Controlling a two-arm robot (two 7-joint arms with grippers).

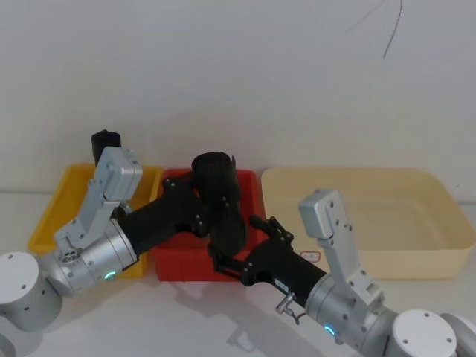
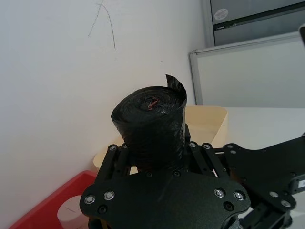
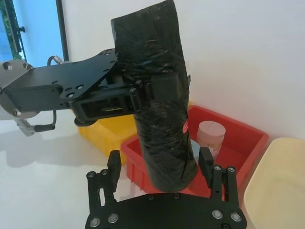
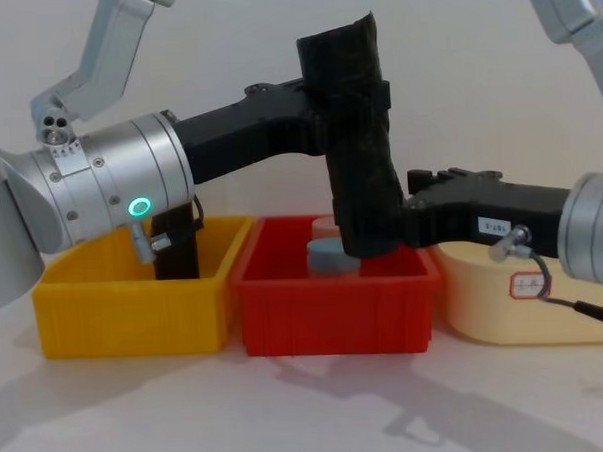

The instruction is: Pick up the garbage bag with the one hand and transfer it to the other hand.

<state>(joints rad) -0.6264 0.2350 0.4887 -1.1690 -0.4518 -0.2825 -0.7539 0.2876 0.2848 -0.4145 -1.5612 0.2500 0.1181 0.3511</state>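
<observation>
We see the garbage bag (image 4: 346, 54) held off the surface (image 4: 289, 407), above the red bin (image 4: 330, 305); its long axis stands nearly upright, the lower end leaning a little to the right. The left tool (image 4: 351, 109) reaches in from the left and is clamped on the roll's upper half; the top end stands free above it. The right tool (image 3: 159, 160) comes in from the right at the lower end; in the right wrist view its fingers (image 3: 114, 164) are apart, one on either side of that end, with a gap showing on at least one side, so we judge the bag not yet gripped there. The coming move turns on this: the bag lies between those fingers, across their closing line, so closing should take it. Room is tight below; the blue-lidded jar (image 4: 333, 255) sits in the red bin near the lower end. A second black roll (image 4: 177, 241) stands in the yellow bin (image 4: 135, 313), well left; over the cream bin (image 4: 475, 308) the way looks open.
</observation>
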